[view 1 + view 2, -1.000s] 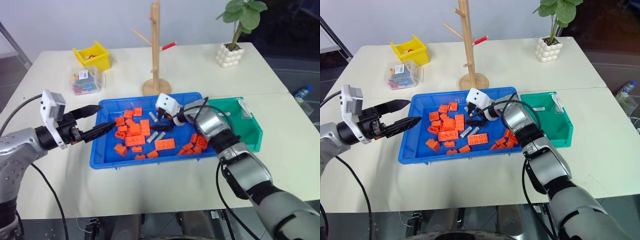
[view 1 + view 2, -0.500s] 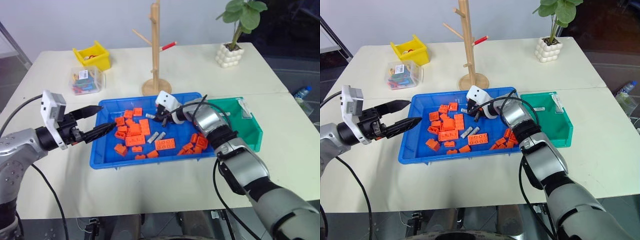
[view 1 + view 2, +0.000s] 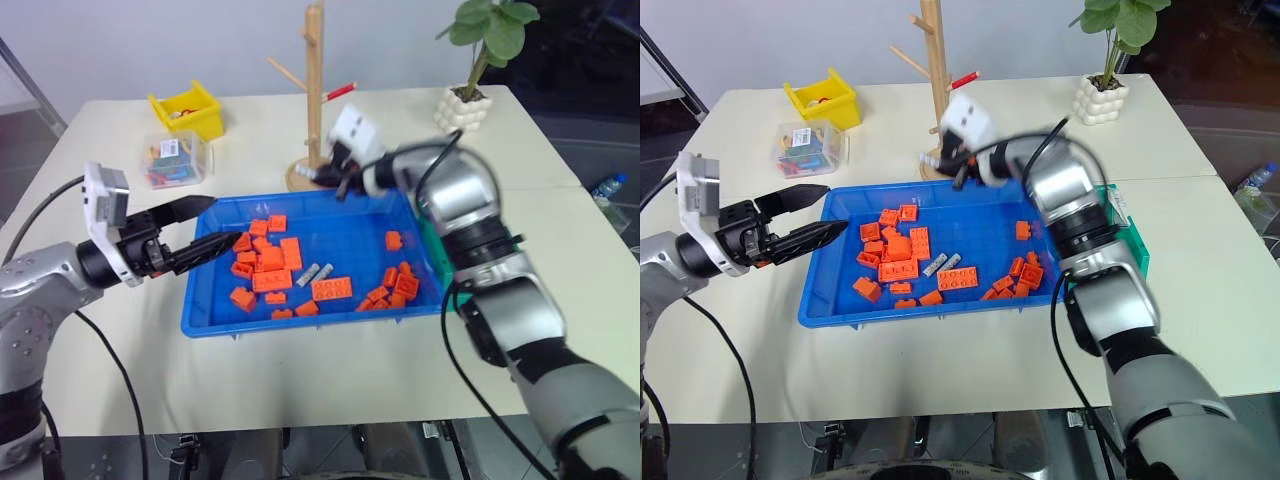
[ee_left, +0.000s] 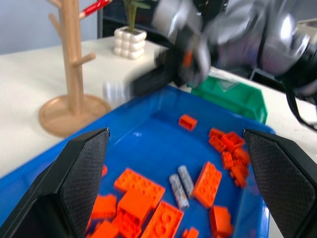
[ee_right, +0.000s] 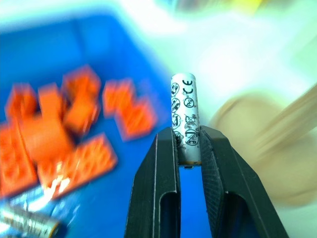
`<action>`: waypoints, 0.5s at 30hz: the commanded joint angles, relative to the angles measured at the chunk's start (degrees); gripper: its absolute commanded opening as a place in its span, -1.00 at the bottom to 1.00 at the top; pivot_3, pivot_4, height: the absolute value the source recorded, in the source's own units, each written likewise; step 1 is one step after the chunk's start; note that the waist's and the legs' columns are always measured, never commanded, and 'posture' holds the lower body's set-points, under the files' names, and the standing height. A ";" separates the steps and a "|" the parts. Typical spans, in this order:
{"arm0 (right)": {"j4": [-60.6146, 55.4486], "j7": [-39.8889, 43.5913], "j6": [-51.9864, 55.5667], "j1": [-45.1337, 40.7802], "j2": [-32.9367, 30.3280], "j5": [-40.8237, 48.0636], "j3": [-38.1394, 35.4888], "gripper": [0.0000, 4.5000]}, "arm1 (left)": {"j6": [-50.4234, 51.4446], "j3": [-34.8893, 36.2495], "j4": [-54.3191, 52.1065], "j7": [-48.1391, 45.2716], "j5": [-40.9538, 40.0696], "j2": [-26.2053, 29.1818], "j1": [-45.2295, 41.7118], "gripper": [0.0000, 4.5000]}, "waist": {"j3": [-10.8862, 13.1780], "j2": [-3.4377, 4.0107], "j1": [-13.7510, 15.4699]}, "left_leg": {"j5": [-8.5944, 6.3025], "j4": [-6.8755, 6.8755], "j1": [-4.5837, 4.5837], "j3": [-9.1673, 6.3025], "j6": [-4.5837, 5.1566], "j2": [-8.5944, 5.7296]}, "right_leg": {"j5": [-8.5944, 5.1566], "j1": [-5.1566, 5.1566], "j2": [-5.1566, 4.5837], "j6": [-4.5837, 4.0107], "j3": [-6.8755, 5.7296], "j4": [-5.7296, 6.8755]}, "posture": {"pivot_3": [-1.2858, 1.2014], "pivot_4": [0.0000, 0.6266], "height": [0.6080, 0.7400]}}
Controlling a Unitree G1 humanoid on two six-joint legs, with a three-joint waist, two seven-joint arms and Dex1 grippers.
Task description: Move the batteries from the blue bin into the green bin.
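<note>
Battery (image 5: 184, 118) — between right gripper (image 5: 188, 148) jaws

- Right arm is reaching forward and up, wrist bent toward the left; right gripper (image 5: 187, 148) is pinching its two black fingers (image 5: 162, 163) together on one battery (image 5: 185, 116).
- Left arm is extending level, pointing forward and right; left gripper (image 3: 205, 228) is holding its fingers (image 4: 74, 173) spread wide, empty.
</note>
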 commanded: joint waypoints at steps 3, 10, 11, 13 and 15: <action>-15.17 2.05 10.19 6.06 -11.78 2.46 -3.65 -0.97 | -0.61 -3.60 2.82 -4.55 0.84 1.02 -4.29 1.00 | 0.00 0.00 0.87 | 0.00 0.01 -0.03 0.02 0.00 -0.01 | 0.00 0.02 -0.01 0.00 0.00 -0.09 | 0.03 -0.52 1.00; -23.73 1.88 16.79 15.81 -26.16 4.05 -8.22 -0.97 | -2.38 -8.03 6.94 -8.22 4.48 0.33 -7.98 1.00 | 0.02 0.00 1.03 | -0.01 0.02 -0.06 0.10 0.01 0.00 | 0.00 0.02 -0.03 0.00 0.01 -0.14 | 0.03 -0.52 1.00; -24.27 1.64 17.07 17.45 -27.89 4.08 -8.85 -0.97 | -2.55 -8.43 7.35 -8.60 4.91 0.19 -8.31 1.00 | 0.02 0.00 1.05 | -0.01 0.02 -0.05 0.11 0.01 0.01 | -0.01 0.02 -0.03 0.01 0.01 -0.15 | 0.03 -0.52 1.00; -25.76 1.54 17.44 20.88 -31.14 4.32 -10.02 -0.97 | -2.88 -9.12 8.01 -9.42 5.64 0.04 -8.67 1.00 | 0.02 -0.01 1.08 | -0.01 0.03 -0.06 0.15 0.02 0.01 | -0.01 0.02 -0.04 0.01 0.01 -0.17 | 0.03 -0.52 1.00; -27.96 1.88 18.78 24.16 -33.87 5.41 -11.48 -0.97 | -3.16 -9.55 8.57 -10.12 6.26 0.02 -8.90 1.00 | 0.03 0.00 0.99 | -0.01 0.05 -0.06 0.18 0.02 0.01 | -0.01 0.02 -0.05 0.01 0.03 -0.17 | 0.03 -0.52 1.00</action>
